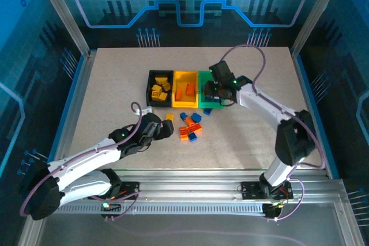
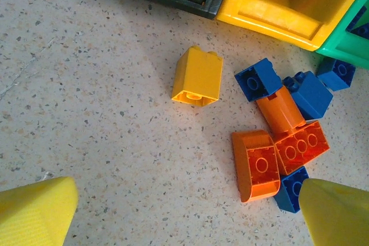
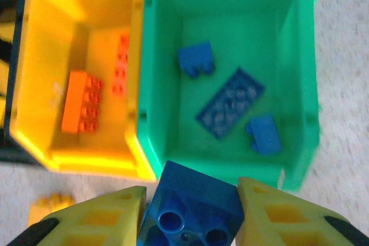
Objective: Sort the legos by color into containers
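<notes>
Jaws of the left gripper (image 2: 184,217) stand wide apart with nothing between them, above the loose legos: one yellow brick (image 2: 198,76) on its side, long axis toward the bins, three orange bricks (image 2: 256,165) and four blue bricks (image 2: 258,79). The right gripper (image 3: 190,214) clamps a blue brick (image 3: 193,194) by the green bin's (image 3: 305,84) near rim. Three blue pieces lie inside, and the long plate (image 3: 230,103) lies diagonal.

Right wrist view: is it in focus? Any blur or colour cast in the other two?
Right wrist: soft in the background, green bin edges smeared, the blue brick in the right claw fairly sharp up close. Left wrist: sharp, table speckle crisp, yellow brick throws a faint shadow. Top external: blue cast on the walls, table evenly lit.
</notes>
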Available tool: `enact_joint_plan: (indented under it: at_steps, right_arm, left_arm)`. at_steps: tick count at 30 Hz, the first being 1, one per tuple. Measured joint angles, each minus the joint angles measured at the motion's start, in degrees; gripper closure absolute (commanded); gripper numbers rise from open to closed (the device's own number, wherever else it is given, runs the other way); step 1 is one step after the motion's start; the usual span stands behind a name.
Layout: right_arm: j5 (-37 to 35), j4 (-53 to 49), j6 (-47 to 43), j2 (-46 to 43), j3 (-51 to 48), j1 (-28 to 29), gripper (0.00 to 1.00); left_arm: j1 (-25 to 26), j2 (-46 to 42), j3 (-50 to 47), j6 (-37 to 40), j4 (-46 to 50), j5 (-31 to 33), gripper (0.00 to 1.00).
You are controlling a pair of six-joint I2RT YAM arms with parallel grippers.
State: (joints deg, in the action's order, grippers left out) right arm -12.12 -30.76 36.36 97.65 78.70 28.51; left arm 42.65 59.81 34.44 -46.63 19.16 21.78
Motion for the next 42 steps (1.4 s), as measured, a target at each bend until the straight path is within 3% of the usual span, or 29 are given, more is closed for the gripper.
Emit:
enact_joint_plan:
  at_steps: [4, 7, 12, 15, 19, 24, 28, 34, 42]
  right_arm:
    - [-1.20, -1.92, -0.44, 9.64, 8.07, -1.73, 0.53]
    - [-1.36, -3.56, -1.07, 14.82, 12.70, -2.64, 0.35]
    - [-1.09, -4.61, -2.21, 15.43, 15.39, -2.60, 0.25]
    - [-0.94, -3.28, -2.58, 11.02, 11.89, -1.77, 0.25]
    - [-0.52, -0.61, -2.27, -0.79, -0.20, 1.01, 0.25]
    - [1.25, 2.34, -0.33, -12.63, -15.06, 3.85, 0.25]
    - [2.10, 3.17, 1.01, -15.85, -22.25, 4.15, 0.26]
    - [2.51, 3.43, 1.60, -19.78, -26.25, 5.16, 0.26]
    - [2.54, 3.89, 1.79, -22.53, -27.28, 5.22, 0.26]
  left_arm:
    - [0.00, -0.22, -0.48, -0.04, 0.07, -0.66, 0.01]
    - [0.00, -0.87, -0.90, -0.07, 0.66, -1.07, 0.01]
    - [0.00, -2.64, -1.09, -0.04, 1.42, -1.25, 0.01]
    - [0.00, -3.72, -2.08, -0.02, 1.14, -1.53, 0.01]
    - [0.00, -1.99, -3.10, 0.48, -1.40, -4.24, 0.06]
    - [0.59, 9.20, -1.79, 2.16, -6.45, -9.27, 0.14]
    - [1.77, 19.06, 1.36, 3.26, -10.14, -12.22, 0.24]
    - [2.89, 27.76, 6.03, 4.09, -13.35, -13.75, 0.35]
    - [4.09, 30.12, 7.96, 4.50, -12.26, -12.31, 0.47]
